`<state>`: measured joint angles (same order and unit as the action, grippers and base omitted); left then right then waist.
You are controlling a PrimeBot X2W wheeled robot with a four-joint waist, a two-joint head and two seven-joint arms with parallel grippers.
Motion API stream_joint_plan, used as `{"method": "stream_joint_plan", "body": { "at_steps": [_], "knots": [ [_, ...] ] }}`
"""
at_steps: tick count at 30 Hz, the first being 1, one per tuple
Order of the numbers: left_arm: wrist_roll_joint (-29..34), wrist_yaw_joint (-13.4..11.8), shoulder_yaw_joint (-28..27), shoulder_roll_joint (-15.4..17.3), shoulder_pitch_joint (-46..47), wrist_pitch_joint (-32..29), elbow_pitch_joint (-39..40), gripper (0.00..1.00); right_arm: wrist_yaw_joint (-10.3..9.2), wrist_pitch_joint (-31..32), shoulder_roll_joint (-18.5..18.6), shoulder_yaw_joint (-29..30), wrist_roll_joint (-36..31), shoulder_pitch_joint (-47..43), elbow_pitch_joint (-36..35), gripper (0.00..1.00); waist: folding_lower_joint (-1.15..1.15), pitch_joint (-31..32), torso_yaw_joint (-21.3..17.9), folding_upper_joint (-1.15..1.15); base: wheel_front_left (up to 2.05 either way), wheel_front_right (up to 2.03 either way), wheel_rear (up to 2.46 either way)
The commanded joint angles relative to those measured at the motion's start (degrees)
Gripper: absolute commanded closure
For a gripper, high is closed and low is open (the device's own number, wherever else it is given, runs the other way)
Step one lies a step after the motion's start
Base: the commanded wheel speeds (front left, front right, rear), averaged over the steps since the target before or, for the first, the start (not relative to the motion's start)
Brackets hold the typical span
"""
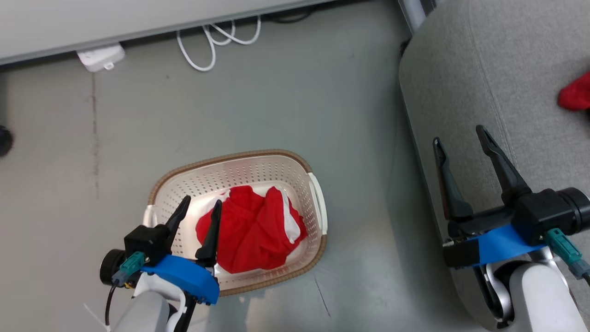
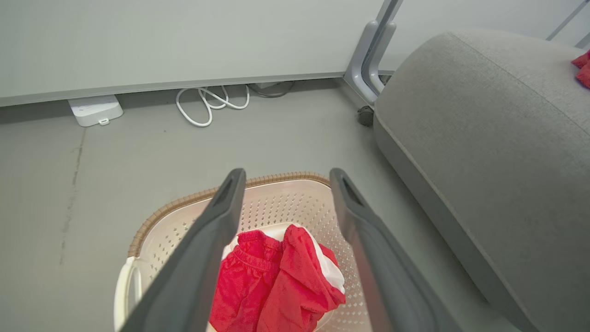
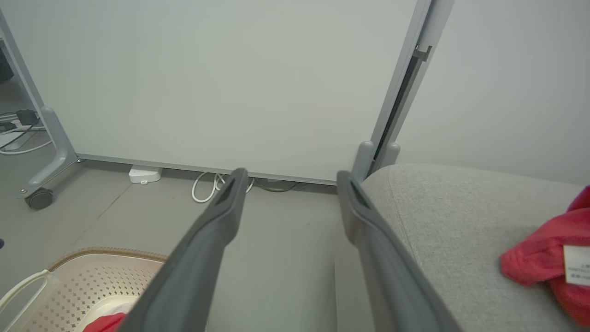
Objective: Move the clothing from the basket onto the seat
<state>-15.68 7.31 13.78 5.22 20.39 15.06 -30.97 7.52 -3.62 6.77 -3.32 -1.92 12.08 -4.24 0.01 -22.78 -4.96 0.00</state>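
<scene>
One red garment (image 1: pixel 251 235) lies in the basket (image 1: pixel 258 153) below the left tool (image 1: pixel 202 201).

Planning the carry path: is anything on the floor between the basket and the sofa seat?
No. In the head view the grey floor between the basket and the seat is bare. The left wrist view shows the same bare stretch.
</scene>
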Motion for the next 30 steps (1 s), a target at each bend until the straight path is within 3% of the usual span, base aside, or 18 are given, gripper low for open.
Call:
{"method": "stream_joint_plan", "body": {
  "at_steps": [1,12,21,30],
  "knots": [
    [-0.5,0.2,0.6,0.7,1.8,0.2,-0.8,0.0,-0.05,-0.4,-0.2,-0.2,0.1,1.4,0.1,0.0,-0.01,-5.5,-4.5,0.0,0.0,0.0,0.0],
    [-3.1,0.2,9.2,3.5,13.5,-1.3,-16.0,0.0,-0.05,-4.1,-2.6,-4.3,1.1,7.6,2.0,0.0,-0.01,-17.0,-12.1,0.0,0.0,0.0,0.0],
    [-4.3,0.1,9.5,4.1,21.2,-3.3,-26.4,0.0,-0.06,-7.7,-3.8,-7.2,2.6,10.3,5.0,0.0,-0.01,-23.2,-16.1,0.0,0.0,0.0,0.0],
    [-5.1,-4.0,7.9,5.6,27.9,-4.8,-32.7,0.0,-0.06,-9.7,-4.0,-9.5,4.9,12.8,6.8,0.0,-0.01,-28.4,-18.7,0.0,0.0,0.0,0.0]
  ]
}}
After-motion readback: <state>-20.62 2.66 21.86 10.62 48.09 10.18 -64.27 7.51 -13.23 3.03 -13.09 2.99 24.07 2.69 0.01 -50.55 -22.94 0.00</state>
